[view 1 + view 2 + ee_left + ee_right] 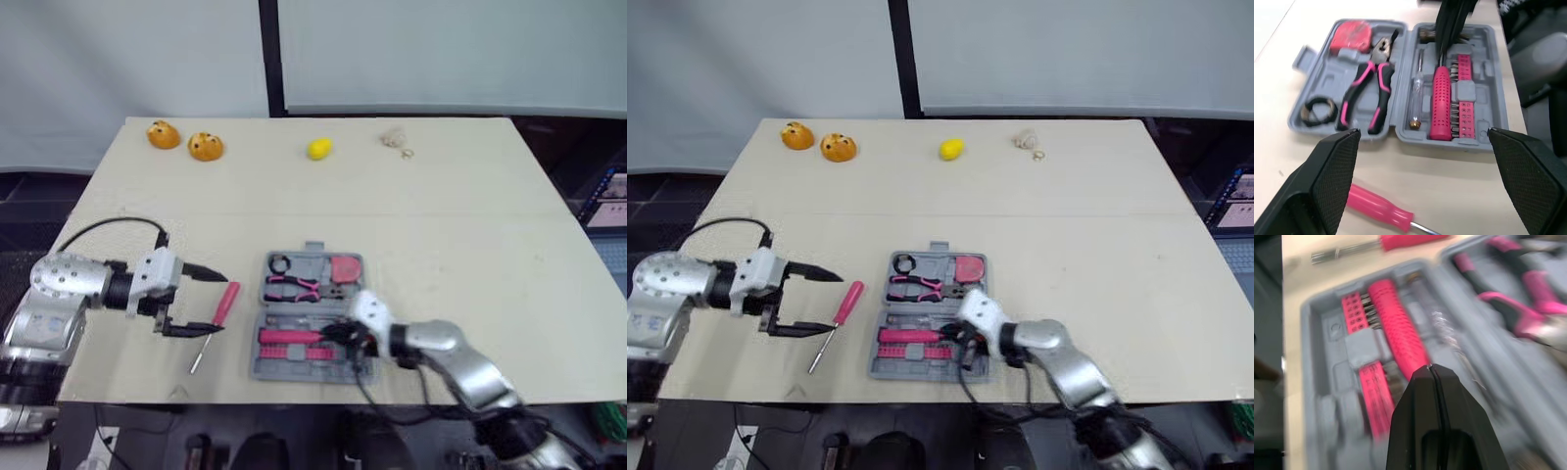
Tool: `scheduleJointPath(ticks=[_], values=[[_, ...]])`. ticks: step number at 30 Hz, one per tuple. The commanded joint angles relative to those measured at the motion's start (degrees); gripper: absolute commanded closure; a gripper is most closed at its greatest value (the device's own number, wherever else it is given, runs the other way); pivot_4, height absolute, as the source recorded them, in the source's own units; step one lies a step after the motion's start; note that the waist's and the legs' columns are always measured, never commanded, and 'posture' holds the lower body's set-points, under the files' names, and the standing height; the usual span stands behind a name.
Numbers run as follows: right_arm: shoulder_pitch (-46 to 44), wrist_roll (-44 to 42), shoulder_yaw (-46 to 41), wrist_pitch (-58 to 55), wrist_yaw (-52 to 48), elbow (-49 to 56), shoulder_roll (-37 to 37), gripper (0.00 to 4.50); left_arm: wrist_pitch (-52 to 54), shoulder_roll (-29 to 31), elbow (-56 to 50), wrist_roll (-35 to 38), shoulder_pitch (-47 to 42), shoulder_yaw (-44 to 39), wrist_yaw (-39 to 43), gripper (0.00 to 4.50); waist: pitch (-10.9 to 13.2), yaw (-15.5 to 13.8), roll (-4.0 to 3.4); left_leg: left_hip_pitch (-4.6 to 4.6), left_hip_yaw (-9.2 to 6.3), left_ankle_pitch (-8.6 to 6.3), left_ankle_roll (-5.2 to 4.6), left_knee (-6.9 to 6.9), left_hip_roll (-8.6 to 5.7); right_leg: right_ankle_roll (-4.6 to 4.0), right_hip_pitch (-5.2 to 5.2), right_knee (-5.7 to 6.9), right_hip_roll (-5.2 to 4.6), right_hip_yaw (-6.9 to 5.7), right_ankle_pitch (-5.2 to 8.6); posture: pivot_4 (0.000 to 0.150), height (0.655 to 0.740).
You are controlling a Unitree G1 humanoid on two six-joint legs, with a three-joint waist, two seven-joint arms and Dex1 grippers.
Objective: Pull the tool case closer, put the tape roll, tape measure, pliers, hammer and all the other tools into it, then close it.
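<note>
My left end effector [836, 305] hangs wide open above the pale beige surface [441, 245]. Its two black fingers are spread to either side of the pink-handled screwdriver with a bare steel shaft [1378, 211]. That screwdriver is the loose tool nearest me. It lies flat just ahead of and below my fingertips, with the handle pointing away from me and slightly right, and the shaft tip running back toward the near edge. Its long axis crosses my finger gap at a slant, so I judge a wrist turn is needed before I close on the handle. Nothing sits between my fingers and it.

Just beyond the handle, to my right, is the open grey plastic tool case [1322, 73], near the screwdriver but not touching it. Its far half holds the pink-and-black pliers [1369, 93], the red tape measure [1352, 36] and the small black tape roll [1317, 108]. The near half holds a hammer with a thick pink perforated handle [1441, 105] beside rows of bits.

My right end effector [1431, 368] is pinched shut with nothing between its fingers, its tip over that hammer handle. It may crowd the drop.

Two orange round objects [184, 140], a yellow one [319, 149] and a beige lump [395, 138] sit well apart at the far edge.
</note>
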State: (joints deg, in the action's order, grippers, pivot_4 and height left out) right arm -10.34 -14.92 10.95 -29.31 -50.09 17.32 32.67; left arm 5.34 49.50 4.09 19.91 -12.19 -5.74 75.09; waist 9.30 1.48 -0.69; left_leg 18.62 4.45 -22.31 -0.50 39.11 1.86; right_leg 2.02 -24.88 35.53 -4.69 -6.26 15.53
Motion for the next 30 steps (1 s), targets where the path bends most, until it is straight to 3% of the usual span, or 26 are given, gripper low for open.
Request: scheduleJointPath(ticks=[1, 2, 9, 15, 20, 25, 30], values=[[3.2, -7.8, -12.1, -4.7, -3.9, 7.6, 7.0, 3.97, 3.3, -0.9, -4.9, 2.8, 5.5, -6.9, -6.6, 0.00, 0.3, 0.0, 0.49, 0.00, 0.00, 0.00, 0.00, -0.01, 0.04, 0.00, -0.01, 0.00, 0.03, -0.03, 0.00, 0.150, 0.7292], [4.7, -9.3, -15.1, -5.6, -5.0, 8.1, 9.3, 3.66, 4.4, -1.1, -5.7, 3.3, 7.4, -8.4, -7.9, 0.00, 0.3, -0.1, 0.62, 0.00, -0.02, -0.07, -0.12, -0.04, 0.11, 0.00, -0.01, -0.04, 0.09, -0.08, 0.00, 0.150, 0.7292], [21.6, -12.2, -38.0, -2.3, -16.3, 2.5, 22.1, 0.12, 7.4, 0.5, -2.4, 4.3, 23.7, -22.8, -10.8, 0.00, 0.7, -0.4, 0.66, -0.18, -0.01, -0.11, -0.16, -0.15, 0.16, 0.00, 0.13, -0.34, 0.11, -0.03, 0.01, 0.150, 0.7292], [29.1, -9.3, -50.5, 3.6, -18.8, -8.1, 24.7, 0.04, 8.4, 0.3, 4.2, 4.8, 30.9, -34.0, -15.0, 0.00, 0.8, -1.4, 0.84, -0.29, 0.00, -0.17, -0.11, -0.19, 0.16, -0.05, 0.18, -0.34, 0.11, -0.02, 0.04, 0.150, 0.7292], [30.2, -9.2, -52.9, 5.1, -18.0, -9.5, 23.8, 0.04, 9.5, -0.9, 2.0, 5.0, 33.1, -34.6, -16.3, 0.00, 0.9, -1.8, 0.77, -0.22, 0.00, -0.23, -0.08, -0.29, 0.16, -0.05, 0.08, -0.43, 0.05, 0.00, 0.04, 0.150, 0.7292], [28.8, -11.1, -50.1, 3.7, -16.1, -4.5, 22.2, 0.04, 14.3, -1.8, -4.4, 6.2, 30.7, -31.2, -19.1, 0.00, 0.9, -2.2, 0.74, -0.22, 0.00, -0.23, -0.05, -0.35, 0.16, -0.07, 0.05, -0.44, 0.05, 0.00, 0.05, 0.150, 0.7292], [27.0, -17.5, -46.2, -2.6, -12.1, 8.7, 19.3, 0.04, 26.6, -5.2, -17.9, 10.1, 26.8, -26.8, -28.3, 0.00, 0.9, -2.4, 0.68, -0.24, 0.02, -0.20, 0.00, -0.38, 0.18, -0.06, 0.08, -0.39, 0.04, 0.03, 0.04, 0.150, 0.7292]])
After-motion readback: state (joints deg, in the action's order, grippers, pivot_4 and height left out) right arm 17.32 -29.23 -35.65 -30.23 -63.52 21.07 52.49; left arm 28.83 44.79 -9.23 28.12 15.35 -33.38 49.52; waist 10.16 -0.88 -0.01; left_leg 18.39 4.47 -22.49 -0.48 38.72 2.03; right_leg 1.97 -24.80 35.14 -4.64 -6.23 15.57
